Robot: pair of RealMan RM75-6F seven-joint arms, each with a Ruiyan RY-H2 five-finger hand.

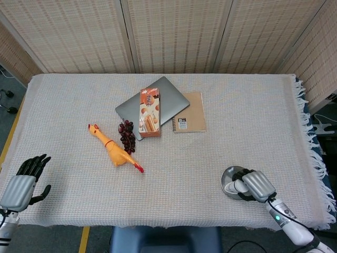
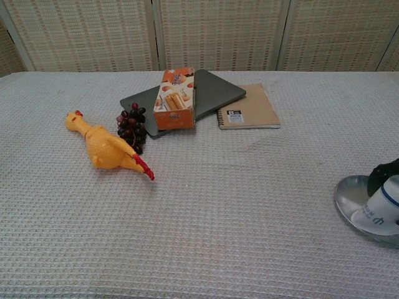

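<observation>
White cloth covers the table (image 1: pixel 221 105). Far left, the left hand (image 1: pixel 21 184) hovers above the near corner, fingers spread, holding nothing. Then a yellow rubber chicken (image 1: pixel 112 150), dark grapes (image 1: pixel 127 136) just beside it, a snack box (image 1: pixel 149 112) lying on a grey laptop (image 1: pixel 168 100), a brown notebook (image 1: pixel 190 113). Near right, the right hand (image 1: pixel 251 185) is curled over a metal dish (image 1: pixel 229 175), fingers wrapped on something white inside; what it is, I can't tell.
</observation>
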